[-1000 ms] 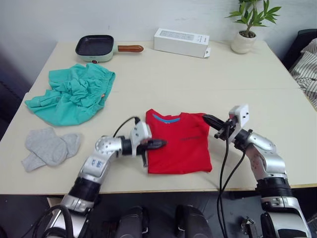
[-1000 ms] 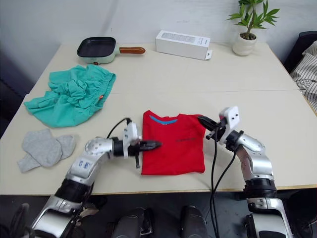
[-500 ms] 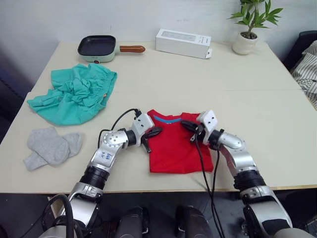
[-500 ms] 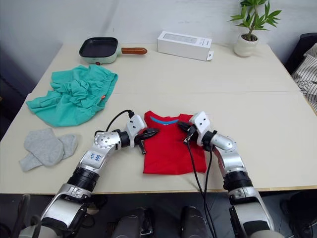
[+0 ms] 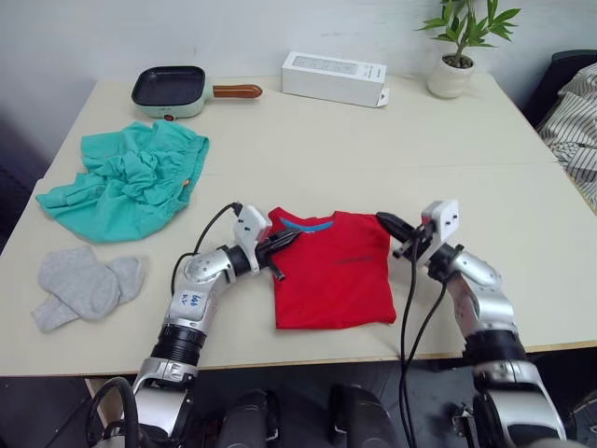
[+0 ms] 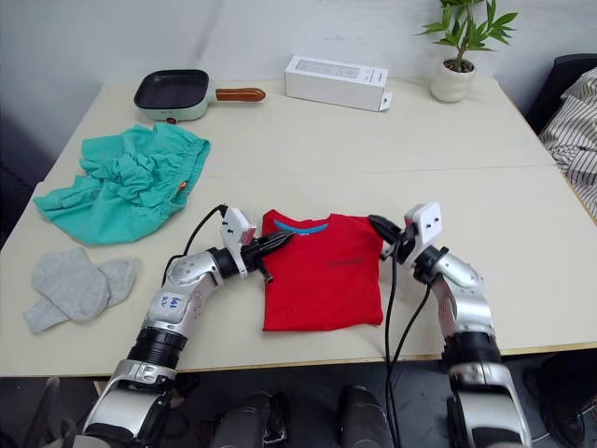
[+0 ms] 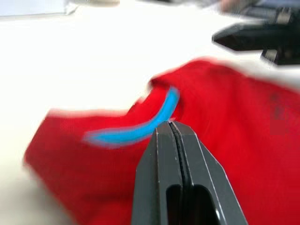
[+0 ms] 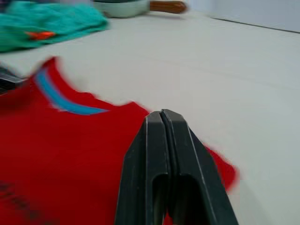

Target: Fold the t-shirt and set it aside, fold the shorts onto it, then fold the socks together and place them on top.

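Both grippers, left (image 5: 285,240) and right (image 5: 387,222), sit at the folded red t-shirt's (image 5: 333,280) top corners on the table (image 5: 308,140).

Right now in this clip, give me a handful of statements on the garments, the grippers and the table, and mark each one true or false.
1. The t-shirt lies folded into a rectangle near the table's front edge. True.
2. The shorts are folded and stacked on the t-shirt. False: they lie crumpled apart from it, on the robot's left.
3. The left gripper has its fingers shut. True.
4. The right gripper is wide open. False: its fingers are pressed together, at the t-shirt's collar-end corner.
5. The socks rest on top of the shorts. False: they lie on the table nearer the front edge, beside the shorts.
6. A pan sits at the table's far edge. True.
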### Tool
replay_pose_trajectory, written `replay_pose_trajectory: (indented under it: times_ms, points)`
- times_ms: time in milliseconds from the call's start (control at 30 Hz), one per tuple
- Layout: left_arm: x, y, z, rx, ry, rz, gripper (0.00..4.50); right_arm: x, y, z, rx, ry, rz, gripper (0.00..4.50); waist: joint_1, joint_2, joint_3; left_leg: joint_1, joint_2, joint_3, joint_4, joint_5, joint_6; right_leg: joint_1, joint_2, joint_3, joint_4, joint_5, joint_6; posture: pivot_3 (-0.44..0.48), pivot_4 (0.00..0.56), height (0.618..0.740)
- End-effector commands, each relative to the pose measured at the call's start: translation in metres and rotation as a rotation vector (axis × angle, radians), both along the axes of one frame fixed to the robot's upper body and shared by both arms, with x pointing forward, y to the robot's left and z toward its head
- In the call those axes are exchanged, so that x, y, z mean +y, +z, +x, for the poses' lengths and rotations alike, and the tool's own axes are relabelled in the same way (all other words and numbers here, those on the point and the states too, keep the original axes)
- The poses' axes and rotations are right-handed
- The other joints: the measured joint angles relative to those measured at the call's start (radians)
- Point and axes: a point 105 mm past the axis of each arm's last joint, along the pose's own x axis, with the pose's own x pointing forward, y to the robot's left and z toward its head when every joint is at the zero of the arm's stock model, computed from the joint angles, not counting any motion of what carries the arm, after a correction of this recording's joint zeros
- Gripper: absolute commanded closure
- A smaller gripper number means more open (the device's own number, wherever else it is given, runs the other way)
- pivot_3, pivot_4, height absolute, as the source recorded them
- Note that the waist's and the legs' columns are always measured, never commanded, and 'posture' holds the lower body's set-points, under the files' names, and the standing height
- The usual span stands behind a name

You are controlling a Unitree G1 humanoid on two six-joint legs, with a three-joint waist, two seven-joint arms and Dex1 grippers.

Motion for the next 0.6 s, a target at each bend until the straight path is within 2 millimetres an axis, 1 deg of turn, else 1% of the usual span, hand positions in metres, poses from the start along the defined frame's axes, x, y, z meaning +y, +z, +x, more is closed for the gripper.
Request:
replay_pose_trajectory:
  times_ms: [33, 67, 133, 167, 200, 267, 333, 433, 533, 600]
  points:
    - [-0.016, -0.001, -0.031, -0.041, -0.158, 0.081, 4.50, 0.031, -0.003, -0.028, -0.016, 0.084, -0.077, 4.48, 0.000, 0.000, 0.000, 0.000, 0.000, 0.000, 0.000, 0.000, 0.000, 0.000, 0.000, 0.000, 0.000, 0.000, 0.000, 0.000, 0.150, 0.740]
    - [-0.019, -0.008, -0.038, -0.037, -0.183, 0.115, 4.50, 0.035, -0.010, -0.033, 0.004, 0.073, -0.096, 4.48, 0.001, 0.000, 0.000, 0.000, 0.000, 0.000, 0.000, 0.000, 0.000, 0.000, 0.000, 0.000, 0.000, 0.000, 0.000, 0.000, 0.150, 0.740]
    - [-0.020, -0.015, -0.045, -0.025, -0.195, 0.150, 4.50, 0.038, -0.017, -0.037, 0.019, 0.054, -0.113, 4.48, 0.003, 0.000, 0.000, 0.001, 0.000, 0.000, 0.000, -0.001, -0.001, 0.000, 0.000, 0.001, -0.001, 0.000, 0.000, 0.000, 0.150, 0.740]
    - [-0.020, -0.021, -0.046, -0.020, -0.177, 0.169, 4.50, 0.037, -0.020, -0.036, 0.024, 0.025, -0.120, 4.48, 0.003, 0.000, 0.000, 0.000, 0.000, 0.000, 0.000, -0.002, -0.001, -0.001, 0.000, 0.001, -0.002, 0.000, 0.000, 0.000, 0.150, 0.740]
    - [-0.020, -0.028, -0.050, -0.008, -0.172, 0.182, 4.50, 0.032, -0.024, -0.034, 0.029, -0.025, -0.122, 4.48, 0.004, 0.000, 0.000, 0.000, -0.001, 0.000, 0.000, -0.004, -0.005, -0.001, -0.001, 0.001, -0.003, 0.000, 0.000, 0.000, 0.150, 0.740]
    - [-0.019, -0.036, -0.055, 0.002, -0.166, 0.203, 4.50, 0.023, -0.030, -0.031, 0.040, -0.091, -0.135, 4.48, 0.005, 0.000, 0.000, 0.000, -0.001, 0.000, 0.000, -0.004, -0.006, -0.001, -0.002, 0.003, -0.003, 0.000, 0.000, 0.000, 0.150, 0.740]
    - [-0.014, -0.050, -0.061, 0.004, -0.163, 0.266, 4.50, -0.002, -0.035, -0.023, 0.065, -0.222, -0.138, 4.48, 0.008, 0.000, 0.000, 0.001, 0.000, 0.000, 0.000, -0.005, -0.006, -0.002, -0.003, 0.004, -0.003, 0.000, 0.000, 0.000, 0.150, 0.740]
    - [-0.007, -0.060, -0.065, 0.019, -0.151, 0.287, 4.50, -0.037, -0.039, -0.015, 0.097, -0.373, -0.114, 4.48, 0.008, 0.000, 0.000, 0.001, 0.001, 0.000, 0.000, -0.006, -0.008, -0.002, -0.003, 0.006, -0.003, 0.000, -0.001, 0.000, 0.150, 0.740]
    - [-0.005, -0.061, -0.066, 0.017, -0.139, 0.269, 4.50, -0.058, -0.039, -0.017, 0.107, -0.416, -0.093, 4.48, 0.010, 0.000, 0.000, 0.001, 0.001, 0.000, 0.000, -0.006, -0.008, -0.002, -0.003, 0.006, -0.003, 0.000, -0.001, 0.000, 0.150, 0.740]
    - [-0.005, -0.058, -0.066, 0.007, -0.133, 0.247, 4.50, -0.065, -0.035, -0.020, 0.108, -0.415, -0.058, 4.48, 0.009, 0.000, 0.000, 0.001, 0.001, 0.000, 0.000, -0.006, -0.007, -0.002, -0.003, 0.006, -0.003, 0.000, -0.001, 0.000, 0.150, 0.740]
